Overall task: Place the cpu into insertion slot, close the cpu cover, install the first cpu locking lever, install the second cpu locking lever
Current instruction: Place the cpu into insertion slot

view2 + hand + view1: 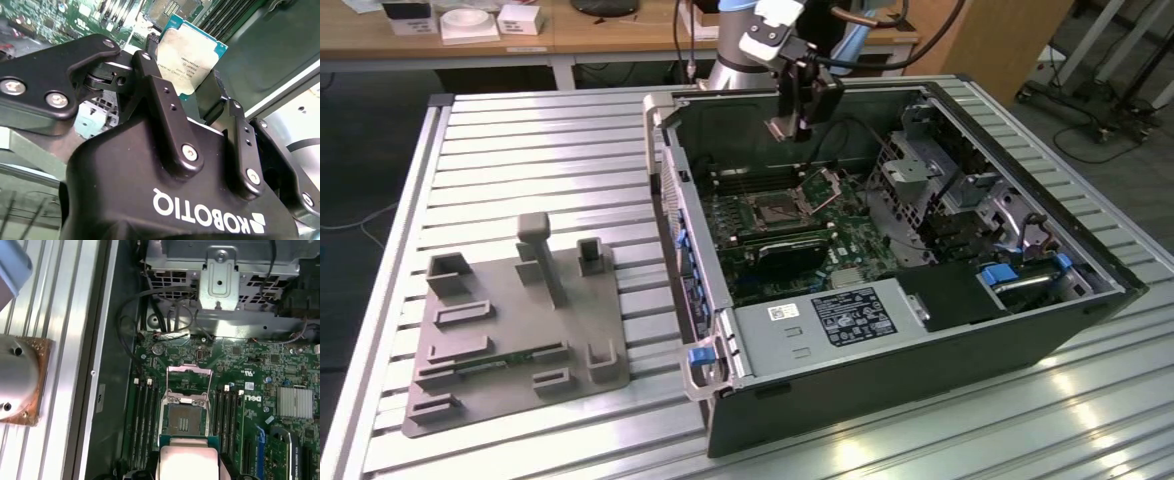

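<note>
Cpu [187, 52], a small flat square chip with a silver-grey metal top and a blue-green edge, is sitting tight between the two black fingers [160, 95] of the black robot gripper [184, 80], which is clenching it from two sides in the second wrist view. In the upper middle of the exterior view the gripper [790, 128] is hanging over the open grey and black computer case [894, 390], well above the green circuit board [854, 240] inside it. The insertion slot [182, 420], a dark square socket with a silver metal rim, is lying bare in the first wrist view, and the cpu [189, 462] is showing close to the camera, just on the near side of the slot and apart from it. The cpu cover [190, 368], a thin silver metal frame with a square hole in the middle, is standing up open at the far side of the slot, so nothing is blocking the way in. I think the first step is the one going on now: the chip is being carried to the slot and is not yet in it, and the cover is not yet down. I think this step is calling for care: the chip is needing to be flat, square with the slot, right over it, and let down softly, since a tilted chip could hurt the tiny pins.
</note>
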`<state>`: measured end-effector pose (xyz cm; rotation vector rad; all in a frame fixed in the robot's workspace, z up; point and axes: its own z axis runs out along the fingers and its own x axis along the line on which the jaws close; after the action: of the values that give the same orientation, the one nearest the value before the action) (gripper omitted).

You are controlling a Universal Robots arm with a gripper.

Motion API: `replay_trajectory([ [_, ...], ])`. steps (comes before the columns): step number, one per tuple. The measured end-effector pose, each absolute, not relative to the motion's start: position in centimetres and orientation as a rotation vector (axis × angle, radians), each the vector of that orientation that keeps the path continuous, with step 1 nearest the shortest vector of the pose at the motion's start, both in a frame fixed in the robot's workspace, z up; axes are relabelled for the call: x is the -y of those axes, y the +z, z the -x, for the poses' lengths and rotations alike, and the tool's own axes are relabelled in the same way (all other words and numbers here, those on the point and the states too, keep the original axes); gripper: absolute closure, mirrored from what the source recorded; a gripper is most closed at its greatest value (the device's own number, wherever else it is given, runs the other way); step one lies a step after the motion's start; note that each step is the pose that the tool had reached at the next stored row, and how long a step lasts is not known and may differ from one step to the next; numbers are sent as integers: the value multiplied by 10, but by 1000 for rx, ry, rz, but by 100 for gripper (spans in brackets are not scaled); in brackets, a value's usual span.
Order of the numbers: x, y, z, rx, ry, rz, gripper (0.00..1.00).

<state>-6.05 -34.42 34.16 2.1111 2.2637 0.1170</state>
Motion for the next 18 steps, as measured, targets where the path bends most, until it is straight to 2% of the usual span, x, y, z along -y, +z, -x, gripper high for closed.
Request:
replay_trajectory([
  [13, 344, 340, 58, -2256, 117, -2119, 46],
  [18, 344, 329, 53, -2208, 115, -2167, 46],
])
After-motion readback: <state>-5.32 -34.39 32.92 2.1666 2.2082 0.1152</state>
